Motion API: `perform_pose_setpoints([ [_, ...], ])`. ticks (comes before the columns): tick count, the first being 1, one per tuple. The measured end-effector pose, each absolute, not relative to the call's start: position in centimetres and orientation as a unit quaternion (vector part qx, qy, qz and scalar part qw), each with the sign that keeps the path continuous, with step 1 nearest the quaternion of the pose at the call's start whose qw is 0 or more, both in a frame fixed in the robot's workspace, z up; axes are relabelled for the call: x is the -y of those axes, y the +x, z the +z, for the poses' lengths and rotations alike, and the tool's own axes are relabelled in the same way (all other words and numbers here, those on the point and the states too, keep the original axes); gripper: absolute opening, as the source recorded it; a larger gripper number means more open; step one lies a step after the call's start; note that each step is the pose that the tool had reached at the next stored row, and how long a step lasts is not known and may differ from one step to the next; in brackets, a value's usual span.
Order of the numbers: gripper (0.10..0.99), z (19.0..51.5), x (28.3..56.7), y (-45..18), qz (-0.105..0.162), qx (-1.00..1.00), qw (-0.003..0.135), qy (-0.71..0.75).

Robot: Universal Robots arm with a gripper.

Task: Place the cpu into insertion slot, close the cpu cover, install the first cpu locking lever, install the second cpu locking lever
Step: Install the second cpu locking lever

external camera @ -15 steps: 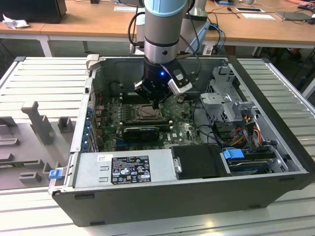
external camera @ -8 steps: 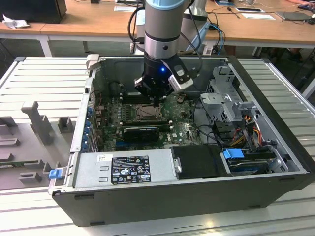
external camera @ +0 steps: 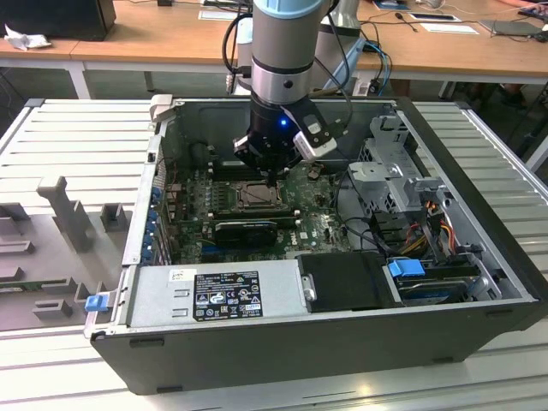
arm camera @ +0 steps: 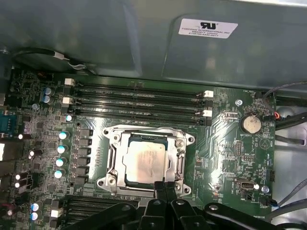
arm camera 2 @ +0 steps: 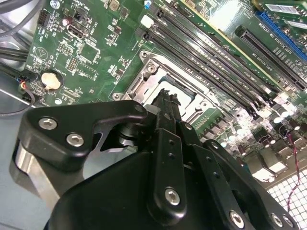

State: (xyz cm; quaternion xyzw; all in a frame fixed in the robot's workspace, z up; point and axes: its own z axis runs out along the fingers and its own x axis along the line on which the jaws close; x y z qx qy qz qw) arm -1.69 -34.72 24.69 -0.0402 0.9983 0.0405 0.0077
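From my seat, the hand [arm camera: 165, 189] is nearest in both wrist views: its two black fingers [arm camera 2: 169, 115] are pressed together with no gap showing, and I see nothing gripped between them. The tips come down at the near edge of the slot [arm camera: 146, 160], on or just above the metal frame there; whether they actually touch I cannot tell. Just past the tips lies the cpu [arm camera: 144, 160], flat and square in the slot, its pale top showing through the window of the cover [arm camera: 180, 160], which looks folded down around it. So I judge placing done and the cover closed or close to it, with the work now on the cover's front edge or the first lever; I cannot pick out either lever with confidence. Whatever follows here calls for a small, firm, well-aimed push, since the hand hides the latch area. Beyond the slot run the memory slots [arm camera: 136, 103]. In the exterior view the arm [external camera: 287, 51] reaches straight down into the open case [external camera: 479, 300], hand over the board's middle.
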Motion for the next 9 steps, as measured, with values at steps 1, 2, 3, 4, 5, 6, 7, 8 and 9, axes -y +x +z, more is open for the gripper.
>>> perform_pose_setpoints([
  [1,0.106,24.69,34.75,-1.69,0.041,-0.998,0.008,-0.04],
  [2,0.106,24.69,34.77,-1.69,0.041,-0.998,0.008,-0.04],
  [3,0.106,24.69,34.81,-1.69,0.041,-0.998,0.008,-0.04],
  [4,0.106,24.69,34.86,-1.69,0.04,-0.998,0.008,-0.04],
  [5,0.106,24.69,34.9,-1.69,0.041,-0.998,0.008,-0.04],
  [6,0.106,24.69,34.95,-1.69,0.041,-0.998,0.008,-0.04],
  [7,0.106,24.69,35.04,-1.69,0.041,-0.998,0.008,-0.04],
  [8,0.106,24.69,35.11,-1.69,0.041,-0.998,0.008,-0.04],
  [9,0.106,24.69,35.18,-1.69,0.041,-0.998,0.008,-0.04],
])
